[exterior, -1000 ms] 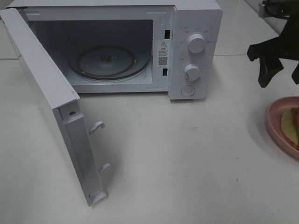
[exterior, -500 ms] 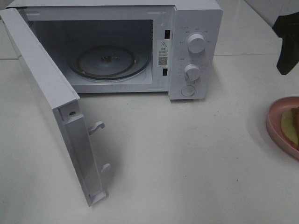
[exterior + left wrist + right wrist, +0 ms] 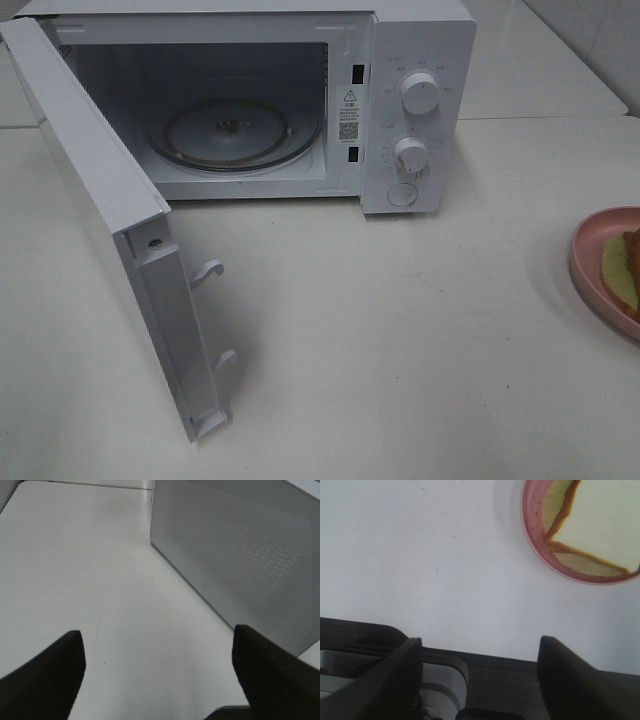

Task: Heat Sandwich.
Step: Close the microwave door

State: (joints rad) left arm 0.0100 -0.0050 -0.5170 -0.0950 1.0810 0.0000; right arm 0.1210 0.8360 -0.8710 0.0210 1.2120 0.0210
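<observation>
the right claw gapes empty above the white surface, the white-bread sandwich with orange-brown crust on its round pink plate lying ahead of it; the left claw also gapes empty beside the white microwave's open door.

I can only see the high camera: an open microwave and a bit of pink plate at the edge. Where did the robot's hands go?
Observer: Out of your frame. The right gripper hangs open above the table, near the pink plate.
Operator: What's on that plate?
Observer: The sandwich, white bread on top, untouched.
Operator: And the other hand?
Observer: The left gripper is open, empty, beside the microwave.
</observation>
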